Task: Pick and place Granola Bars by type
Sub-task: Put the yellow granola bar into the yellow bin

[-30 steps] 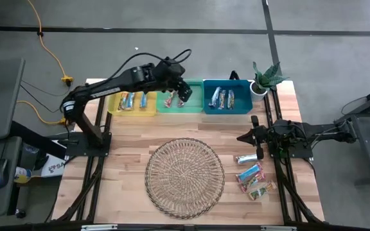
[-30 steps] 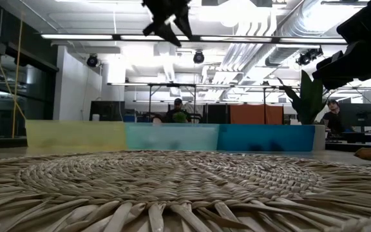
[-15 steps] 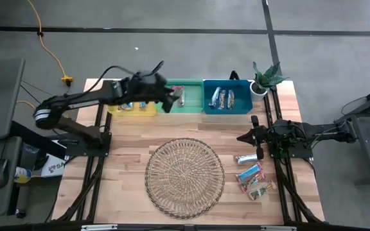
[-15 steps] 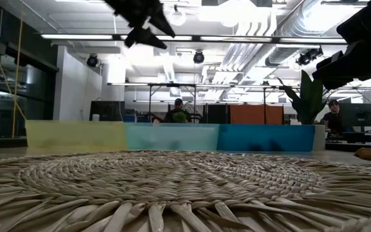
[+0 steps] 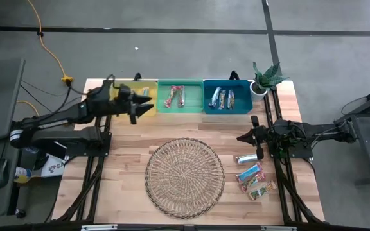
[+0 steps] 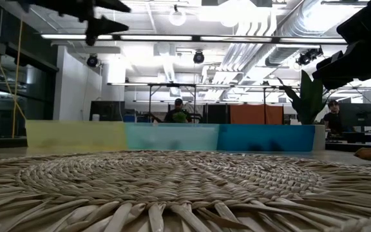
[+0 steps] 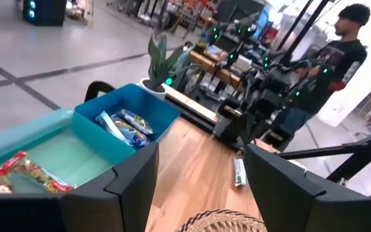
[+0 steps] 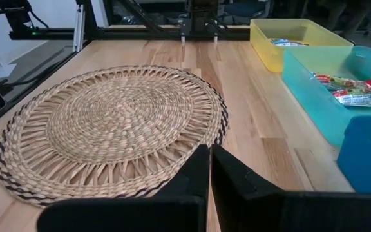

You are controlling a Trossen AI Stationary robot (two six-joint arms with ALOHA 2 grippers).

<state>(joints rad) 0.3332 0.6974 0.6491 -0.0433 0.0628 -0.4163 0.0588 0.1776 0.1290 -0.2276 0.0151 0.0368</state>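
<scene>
Gleaming oblong foil-wrapped bars (image 5: 250,173)

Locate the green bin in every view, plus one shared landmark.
High: green bin, middle of three at the table's far edge.
Low: the blurred middle band behind the wicker tray.
Left wrist: lower left.
Right wrist: right edge, holding red bars.
Landmark: blue bin beside it.
</scene>
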